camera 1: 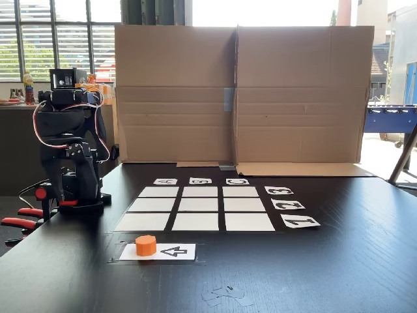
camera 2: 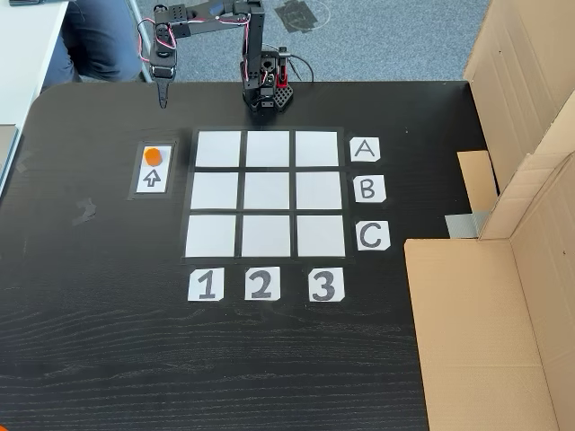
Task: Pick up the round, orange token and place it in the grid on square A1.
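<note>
Hand (camera 2: 163,97) of the black arm hangs with fingertips pointing down near the table's far edge in the view from above; whether the fingers are apart is too small to tell. Directly toward the camera from it, the orange token (camera 2: 154,155) sits on the arrow card (camera 2: 153,179), just left of the grid (camera 2: 266,193).

Arm (camera 2: 211,22) folded — gripper (camera 2: 163,97) pointing down, jaws apart
</note>
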Controlling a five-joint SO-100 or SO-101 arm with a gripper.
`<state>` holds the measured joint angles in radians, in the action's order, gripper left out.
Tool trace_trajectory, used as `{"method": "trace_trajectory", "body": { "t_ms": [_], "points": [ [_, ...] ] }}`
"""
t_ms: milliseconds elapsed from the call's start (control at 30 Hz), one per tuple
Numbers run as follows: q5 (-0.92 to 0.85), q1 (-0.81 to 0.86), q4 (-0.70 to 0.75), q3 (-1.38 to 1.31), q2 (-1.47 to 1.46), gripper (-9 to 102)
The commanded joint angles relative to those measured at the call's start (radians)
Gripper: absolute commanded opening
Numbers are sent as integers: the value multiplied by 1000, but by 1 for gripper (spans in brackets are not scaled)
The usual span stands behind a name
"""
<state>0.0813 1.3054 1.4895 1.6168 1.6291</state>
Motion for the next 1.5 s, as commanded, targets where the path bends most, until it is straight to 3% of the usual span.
{"method": "trace_trajectory", "body": {
  "t_ms": [0,700,1467],
  "points": [
    [34,-60,9,-95,-52,29],
    [186,-273,31,-641,-563,31],
    [222,-341,31,-729,-761,32]
  ]
}}
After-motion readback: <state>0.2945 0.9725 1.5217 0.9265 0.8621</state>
